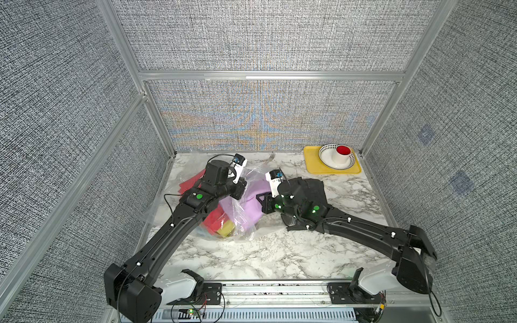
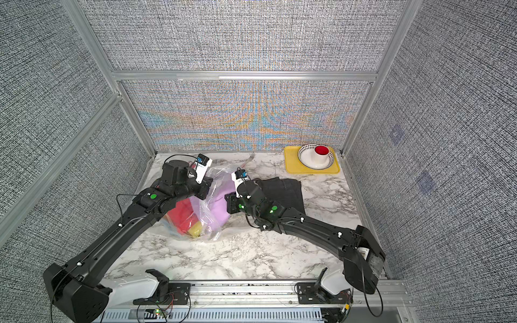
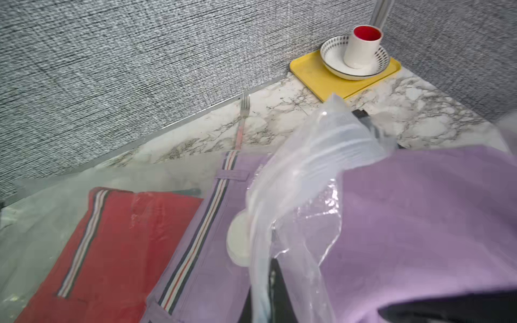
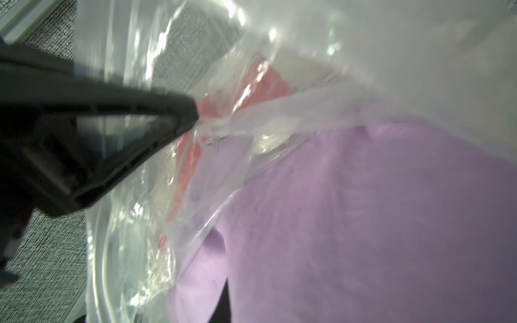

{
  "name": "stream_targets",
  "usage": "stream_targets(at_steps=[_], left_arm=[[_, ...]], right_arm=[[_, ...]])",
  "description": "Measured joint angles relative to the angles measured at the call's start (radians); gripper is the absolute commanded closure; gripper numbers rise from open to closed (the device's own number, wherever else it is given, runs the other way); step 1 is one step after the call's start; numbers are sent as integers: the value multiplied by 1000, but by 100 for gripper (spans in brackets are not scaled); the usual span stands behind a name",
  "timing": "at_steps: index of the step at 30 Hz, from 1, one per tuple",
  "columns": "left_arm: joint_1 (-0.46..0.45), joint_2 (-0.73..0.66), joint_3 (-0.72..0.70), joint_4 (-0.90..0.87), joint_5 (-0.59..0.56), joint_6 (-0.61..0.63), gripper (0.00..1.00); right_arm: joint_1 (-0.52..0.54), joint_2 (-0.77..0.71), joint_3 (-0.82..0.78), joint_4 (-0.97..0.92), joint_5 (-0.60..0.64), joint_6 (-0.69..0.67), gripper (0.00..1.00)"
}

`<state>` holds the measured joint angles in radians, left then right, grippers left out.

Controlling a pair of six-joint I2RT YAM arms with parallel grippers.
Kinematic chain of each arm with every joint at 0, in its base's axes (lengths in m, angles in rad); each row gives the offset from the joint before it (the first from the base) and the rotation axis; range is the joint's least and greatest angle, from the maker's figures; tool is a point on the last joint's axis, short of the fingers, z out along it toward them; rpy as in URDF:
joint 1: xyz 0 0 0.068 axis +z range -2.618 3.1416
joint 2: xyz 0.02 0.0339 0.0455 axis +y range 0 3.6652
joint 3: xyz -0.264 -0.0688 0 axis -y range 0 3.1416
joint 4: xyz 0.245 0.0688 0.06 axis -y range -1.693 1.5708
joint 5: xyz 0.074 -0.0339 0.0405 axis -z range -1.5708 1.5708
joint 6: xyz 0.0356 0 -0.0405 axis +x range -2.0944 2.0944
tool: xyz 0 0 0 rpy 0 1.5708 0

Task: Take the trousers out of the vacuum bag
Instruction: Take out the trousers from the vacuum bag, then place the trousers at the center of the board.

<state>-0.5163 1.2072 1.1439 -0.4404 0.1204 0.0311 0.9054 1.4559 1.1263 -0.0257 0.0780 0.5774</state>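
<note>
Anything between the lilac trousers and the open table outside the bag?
Yes. A fold of the vacuum bag, pinched up by the left tool, drapes across the lilac trousers. Beyond the bag, the dark grey trousers lie on the table under the right arm.

A crinkly see-through plastic vacuum bag (image 2: pixel 214 235) partly covers lilac cloth trousers (image 2: pixel 221 214); dark grey cloth trousers (image 2: pixel 285 190) lie at its three o'clock.
</note>
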Motion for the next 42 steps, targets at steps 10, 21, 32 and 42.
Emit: stream_targets(at_steps=[10,21,32,42], left_arm=[[-1,-22,-54,29,18,-2,100],[-2,147,7,58,-154,-76,100],[0,176,-19,86,-323,-115,100],[37,116,-82,71,-452,-163,100]], right_arm=[[-95,-84,93,-186,-91,-164,100],[-132,-359,80,-323,-198,-253,100],[-317,-475,142,-421,-145,-242,100],[-474,-447,154,-424,-138,-234,100]])
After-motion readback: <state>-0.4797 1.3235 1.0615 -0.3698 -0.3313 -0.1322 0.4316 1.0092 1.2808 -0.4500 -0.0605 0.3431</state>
